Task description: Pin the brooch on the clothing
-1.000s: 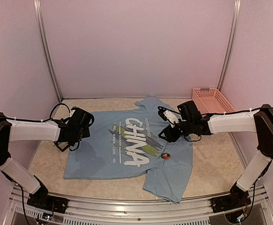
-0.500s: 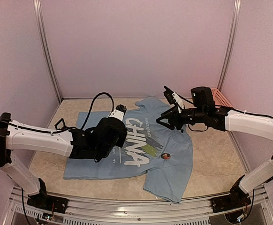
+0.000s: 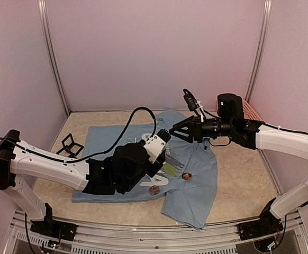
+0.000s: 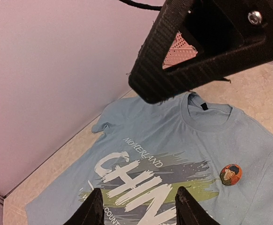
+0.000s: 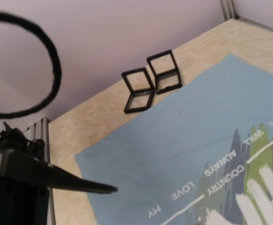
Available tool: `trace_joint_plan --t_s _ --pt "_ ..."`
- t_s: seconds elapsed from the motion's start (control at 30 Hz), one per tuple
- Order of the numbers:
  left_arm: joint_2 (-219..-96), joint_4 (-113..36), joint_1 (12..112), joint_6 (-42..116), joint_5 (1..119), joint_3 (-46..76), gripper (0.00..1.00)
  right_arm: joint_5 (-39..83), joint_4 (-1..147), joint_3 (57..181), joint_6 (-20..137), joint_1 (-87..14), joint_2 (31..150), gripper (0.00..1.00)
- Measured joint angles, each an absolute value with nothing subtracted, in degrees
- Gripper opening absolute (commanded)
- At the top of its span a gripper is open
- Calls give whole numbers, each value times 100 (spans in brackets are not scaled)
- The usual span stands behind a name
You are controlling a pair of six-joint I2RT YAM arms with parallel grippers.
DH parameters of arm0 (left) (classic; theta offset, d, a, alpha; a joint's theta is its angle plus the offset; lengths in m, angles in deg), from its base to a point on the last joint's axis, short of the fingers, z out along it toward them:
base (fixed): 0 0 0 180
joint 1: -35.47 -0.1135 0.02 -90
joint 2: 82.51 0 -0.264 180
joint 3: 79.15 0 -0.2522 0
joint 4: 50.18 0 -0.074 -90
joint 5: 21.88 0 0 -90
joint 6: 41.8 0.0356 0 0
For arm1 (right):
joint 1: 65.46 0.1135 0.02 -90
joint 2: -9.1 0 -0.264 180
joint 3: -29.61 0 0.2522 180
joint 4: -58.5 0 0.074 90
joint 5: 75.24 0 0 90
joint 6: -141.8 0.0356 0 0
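Since brooch (image 4: 231, 174) lies on T-shirt (image 4: 150, 117) ahead-right of my left gripper (image 4: 139, 191), I hover, jaws apart, empty, lining up.

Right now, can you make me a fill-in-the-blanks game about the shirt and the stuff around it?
1. The T-shirt is light ____.
2. The round brooch lies on the ____.
3. The little open case left of the T-shirt is ____.
4. The basket in the far right corner is ____.
Missing words: blue; T-shirt; black; pink.
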State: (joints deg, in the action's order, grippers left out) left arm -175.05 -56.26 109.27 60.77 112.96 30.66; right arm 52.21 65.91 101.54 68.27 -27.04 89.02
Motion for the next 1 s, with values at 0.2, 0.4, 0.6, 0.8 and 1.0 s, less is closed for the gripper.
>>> trace_joint_plan --t_s 0.2,0.4,0.6,0.8,1.0 --pt "-17505 -5230 10770 5459 11003 3009 47 4780 6912 10152 6857 -2663 8935 47" --pt "-17334 -4533 10427 3671 10094 3591 47 4957 7255 10095 7048 -2663 9681 37" --pt "-17529 -4242 10422 2744 9534 4076 42 5309 7599 10095 7367 -2508 11047 34" --pt "-18077 -4535 10401 2611 9047 4113 31 5604 7559 10102 7679 -2197 11586 28" --pt "-18318 -4673 10401 2659 8737 4306 31 5774 7502 10102 7992 -2062 11866 28"
